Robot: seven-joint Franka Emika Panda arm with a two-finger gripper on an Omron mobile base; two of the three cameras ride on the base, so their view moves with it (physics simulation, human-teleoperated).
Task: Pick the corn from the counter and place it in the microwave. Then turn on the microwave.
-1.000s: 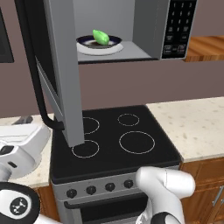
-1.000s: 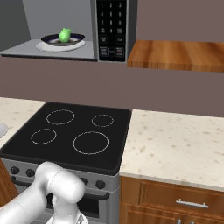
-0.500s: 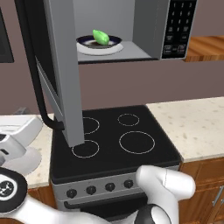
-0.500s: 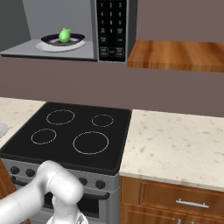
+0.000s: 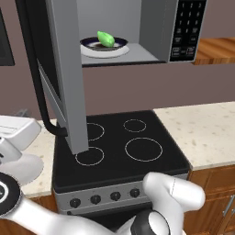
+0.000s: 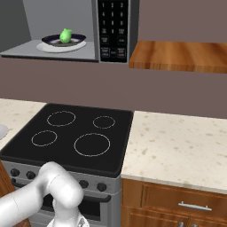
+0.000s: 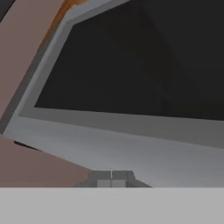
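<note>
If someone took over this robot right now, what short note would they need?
Gripper: shut, holding nothing, facing the microwave door.
Corn: on a plate inside the microwave.
Door: swung wide open.
Counter: no corn left on it.
Done: corn is in.
Left: close the door, then press the keypad to start.

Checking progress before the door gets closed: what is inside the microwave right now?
Inside the open grey metal microwave a small bright green corn cob lies on a dark-rimmed plate on a white turntable. The corn covers the plate's middle.
</note>
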